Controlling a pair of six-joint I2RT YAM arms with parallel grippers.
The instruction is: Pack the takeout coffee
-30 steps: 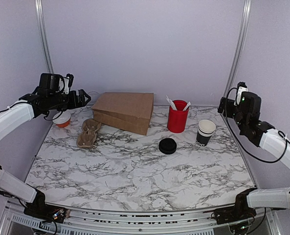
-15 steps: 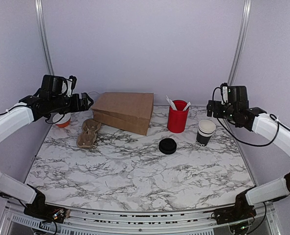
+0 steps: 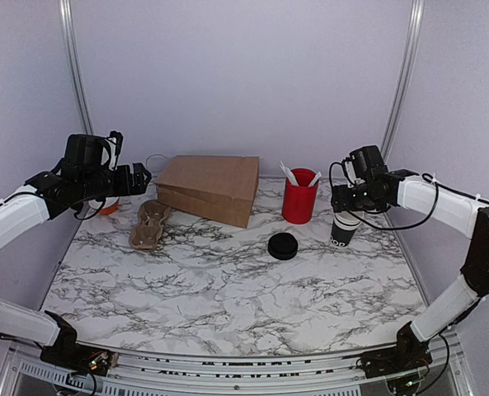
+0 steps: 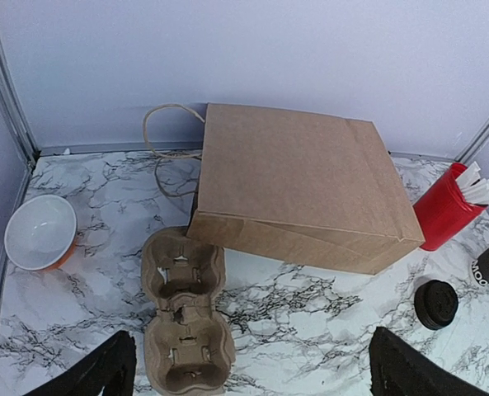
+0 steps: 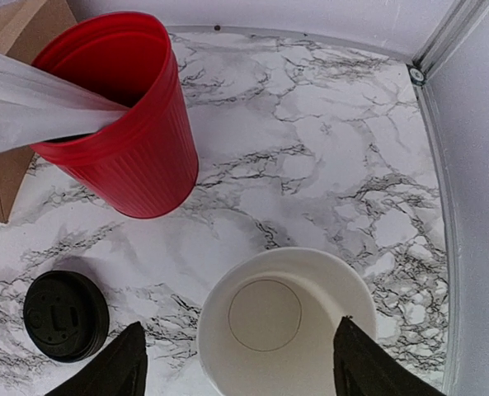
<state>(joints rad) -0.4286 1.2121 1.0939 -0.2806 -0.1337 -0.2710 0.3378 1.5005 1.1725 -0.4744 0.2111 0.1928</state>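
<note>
The takeout coffee, a small black paper cup with its white bottom showing, stands upright on the right of the surface. It is directly beneath my right hand, whose fingers straddle its rim wide apart, gripping nothing. A black lid lies to its left; beyond, a red cup holds white sticks. My left hand gapes wide.

place: robot lab cell | evidence: bare walls, metal frame posts, marble-print tabletop

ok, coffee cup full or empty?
Empty: right wrist view looks into the cup, bare white bottom showing; black lid lies apart.
</note>
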